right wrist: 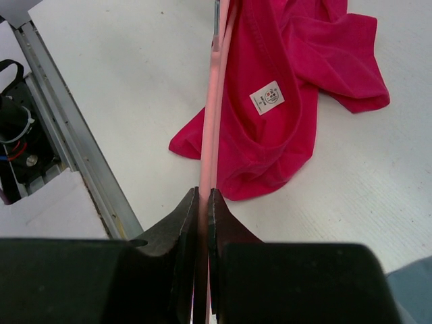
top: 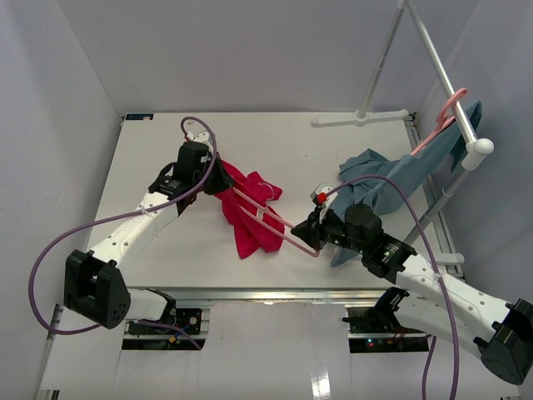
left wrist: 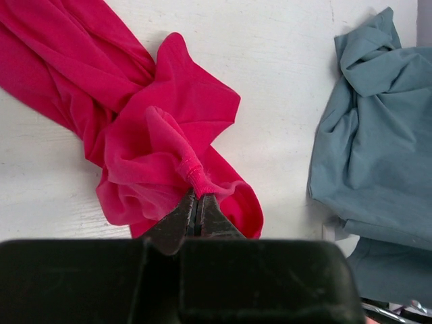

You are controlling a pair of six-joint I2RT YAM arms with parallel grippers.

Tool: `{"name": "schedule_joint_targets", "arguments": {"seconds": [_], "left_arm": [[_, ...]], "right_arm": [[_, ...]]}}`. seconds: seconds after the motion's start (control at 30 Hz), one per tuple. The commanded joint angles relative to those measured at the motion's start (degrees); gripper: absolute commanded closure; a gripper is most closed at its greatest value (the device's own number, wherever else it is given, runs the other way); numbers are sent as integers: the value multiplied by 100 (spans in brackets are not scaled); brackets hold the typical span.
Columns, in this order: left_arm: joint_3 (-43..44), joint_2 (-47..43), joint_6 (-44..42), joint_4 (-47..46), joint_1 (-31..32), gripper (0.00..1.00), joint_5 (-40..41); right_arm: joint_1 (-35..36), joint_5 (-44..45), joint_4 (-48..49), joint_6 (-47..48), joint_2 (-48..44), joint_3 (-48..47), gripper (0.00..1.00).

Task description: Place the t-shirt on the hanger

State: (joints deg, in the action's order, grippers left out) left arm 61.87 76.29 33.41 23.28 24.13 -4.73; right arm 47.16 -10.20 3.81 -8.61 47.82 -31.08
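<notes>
The crimson t-shirt [top: 250, 212] lies bunched on the white table, its small white label [right wrist: 267, 98] showing in the right wrist view. The pale-pink hanger [top: 271, 218] runs diagonally through the shirt. My left gripper [top: 218, 177] is shut on a ribbed hem of the t-shirt [left wrist: 194, 177] at its far-left end. My right gripper [top: 310, 236] is shut on the hanger's near end [right wrist: 206, 158], whose thin bar passes between the fingers. The hanger's hook shows in the top view.
A blue-grey garment [top: 391, 187] hangs from a second pink hanger [top: 445, 117] on the silver-white rack pole [top: 445, 79] at the right and drapes onto the table [top: 158, 158]. It also shows in the left wrist view [left wrist: 378, 135]. The table's metal front rail [right wrist: 74, 155] runs close by.
</notes>
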Motion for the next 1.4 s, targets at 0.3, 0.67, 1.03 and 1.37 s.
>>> {"name": "schedule_joint_targets", "arguments": {"seconds": [0.3, 0.67, 1.03, 1.37], "left_arm": [[192, -742, 603, -608, 278, 100, -1470], [-350, -1131, 788, -978, 555, 100, -1793], [567, -1303, -1473, 556, 558, 26, -2011], [326, -2396, -4465, 457, 567, 36, -1479]], "right_arm": [[243, 1385, 1643, -354, 1002, -425, 92], [309, 1471, 3137, -559, 1151, -116, 92], [304, 1392, 4288, -514, 173, 1079, 92], [314, 358, 3864, -661, -1080, 1669, 92]]}}
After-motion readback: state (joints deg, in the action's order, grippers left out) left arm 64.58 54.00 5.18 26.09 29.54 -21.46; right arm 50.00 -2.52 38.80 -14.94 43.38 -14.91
